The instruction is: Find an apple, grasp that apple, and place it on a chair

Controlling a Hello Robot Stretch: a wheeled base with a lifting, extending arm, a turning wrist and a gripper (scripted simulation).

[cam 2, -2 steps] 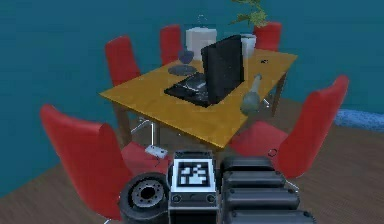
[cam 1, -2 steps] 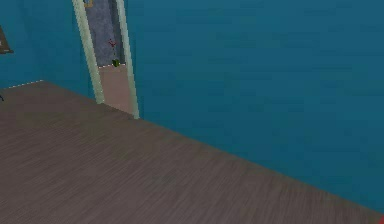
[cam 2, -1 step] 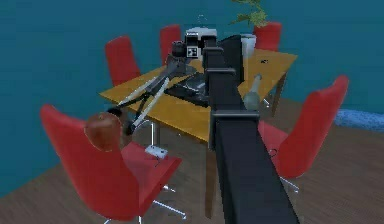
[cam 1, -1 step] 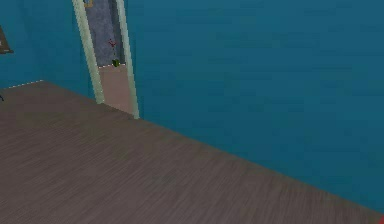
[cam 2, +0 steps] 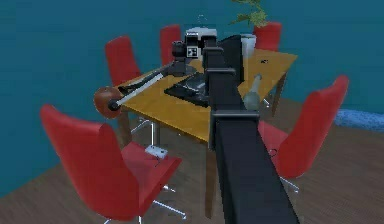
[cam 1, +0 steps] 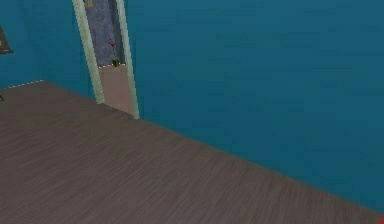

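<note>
Floor [cam 1: 130,170] open to teal wall [cam 1: 260,70] and doorway [cam 1: 110,55]; red chairs [cam 2: 108,165] around table [cam 2: 183,112]

The near chair [cam 2: 100,165] stands before the table's [cam 2: 172,114] left corner, the side chair [cam 2: 312,125] to the table's right, further chairs [cam 2: 268,36] and a plant [cam 2: 248,12] behind it.

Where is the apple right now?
At the arm side view's left, the reddish round apple hangs at the gripper's far end, just off the wooden table's left corner, with a red chair below it in the picture.
</note>
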